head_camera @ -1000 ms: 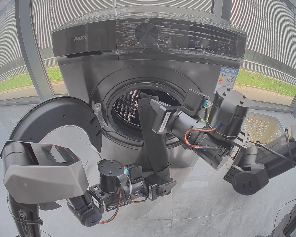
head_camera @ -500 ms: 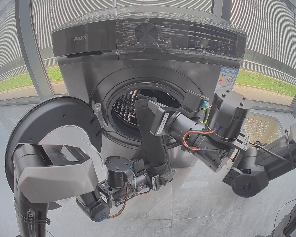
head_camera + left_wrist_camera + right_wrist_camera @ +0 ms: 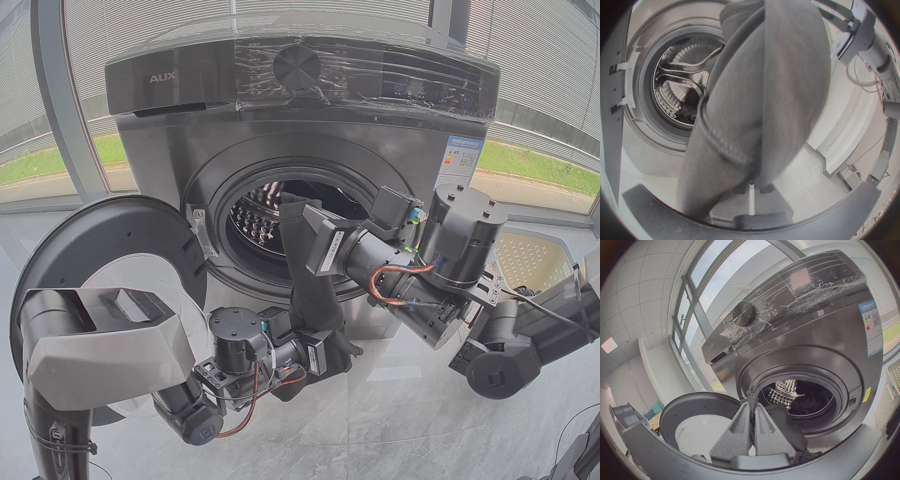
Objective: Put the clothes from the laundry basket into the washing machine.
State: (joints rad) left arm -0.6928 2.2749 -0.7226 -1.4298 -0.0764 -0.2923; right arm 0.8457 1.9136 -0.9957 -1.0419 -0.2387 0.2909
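Step in hand, judging by the layout: feeding a dark grey garment (image 3: pixel 309 275) through the open mouth of the washing machine (image 3: pixel 300 144). Hangs as a long strip just in front of the drum (image 3: pixel 253 222), top end level with the opening, bottom end low near the floor (image 3: pixel 406 425). Pinched at the top by the right gripper (image 3: pixel 752 405), closed tight on a fold of cloth. Pinched at the bottom by the left gripper (image 3: pixel 751 187), likewise closed on the fabric.

To do it well: carry the top end past the door seal and well into the drum before letting go, to prevent a slide back out. Bring the low end up and in along with it, rather than leaving it trailing over the rim. Keep both arms off the open door (image 3: pixel 112 250), swung out to the robot's left. Release only with the bulk of the cloth inside; likely risk otherwise, a tail caught over the seal.

Count: one garment in hand, held at two places. One washing machine, one door, one round dial (image 3: pixel 297 67) on the panel. Two grippers, both occupied. One white perforated laundry basket (image 3: pixel 537 259) to the right, contents hidden. Some dark clothing (image 3: pixel 812 399) already in the drum, number of pieces impossible to tell.
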